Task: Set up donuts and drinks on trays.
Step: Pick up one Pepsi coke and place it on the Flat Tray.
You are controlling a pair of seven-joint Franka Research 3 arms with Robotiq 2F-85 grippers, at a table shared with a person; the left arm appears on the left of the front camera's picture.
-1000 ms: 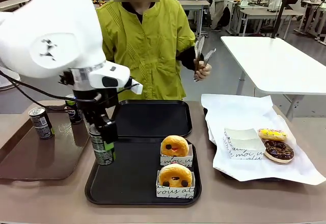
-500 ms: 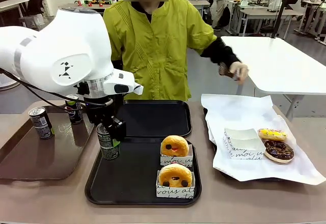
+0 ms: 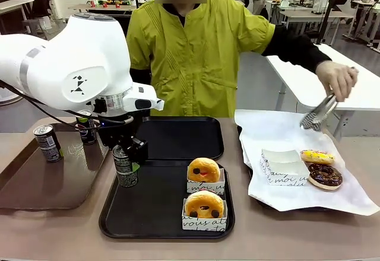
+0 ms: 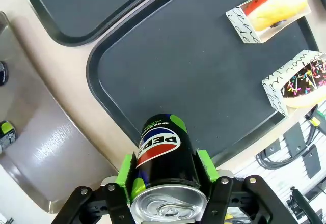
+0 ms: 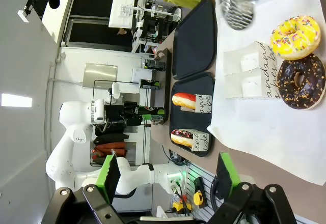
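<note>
The tongs swing right
A person's hand now holds them over the white paper; the left tool stays clenched on the Pepsi can (near tray, left edge); the right tool is released.

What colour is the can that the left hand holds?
The can is black with a red, white and blue logo; clearest in the left wrist view.

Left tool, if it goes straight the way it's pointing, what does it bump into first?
The left tool points down, shut on a can. Going straight, the can's base would likely meet the near tray first, by its left rim. Depth is unclear, so it may be touching now.
</note>
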